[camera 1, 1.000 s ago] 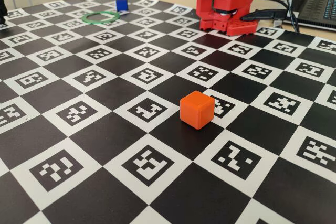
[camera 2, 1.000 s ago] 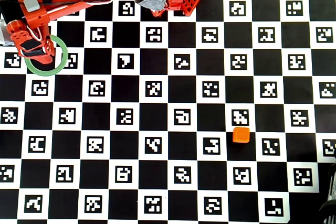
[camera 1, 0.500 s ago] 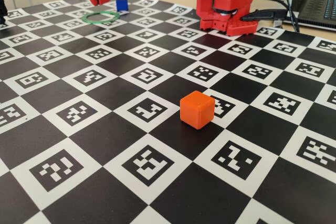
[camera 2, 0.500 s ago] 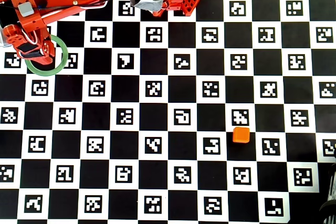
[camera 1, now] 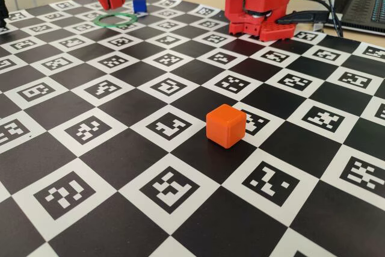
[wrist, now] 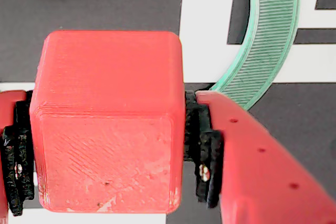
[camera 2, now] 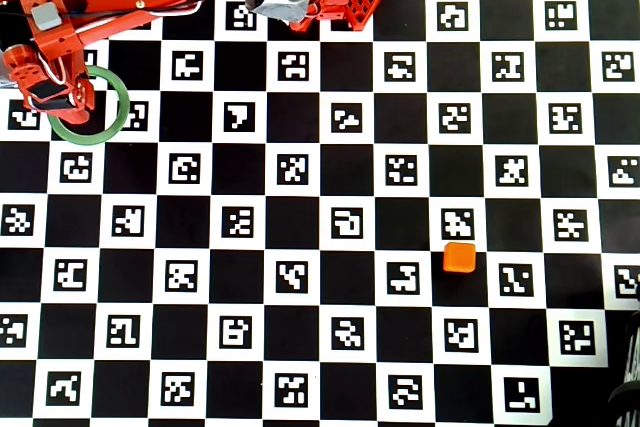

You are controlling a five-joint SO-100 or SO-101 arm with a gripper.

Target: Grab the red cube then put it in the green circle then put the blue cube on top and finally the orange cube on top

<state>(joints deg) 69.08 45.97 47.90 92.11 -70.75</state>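
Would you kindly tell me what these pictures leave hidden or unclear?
- Red cube: seen only in the wrist view; the arm covers it overhead.
- Blue cube: absent from the overhead view, probably beneath the arm.
- Green circle: partly covered by the tool overhead; cropped in the wrist view.

Green circle (wrist: 268,40) cropped in wrist view; blue cube (camera 1: 139,3) tiny.

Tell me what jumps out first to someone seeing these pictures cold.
The checkerboard mat of black squares and coded white squares fills the table. The orange cube sits alone in the foreground of the fixed view. In the wrist view, the claw clamps the red cube beside the green circle, and in the fixed view the blue cube waits beyond the ring at the far edge.
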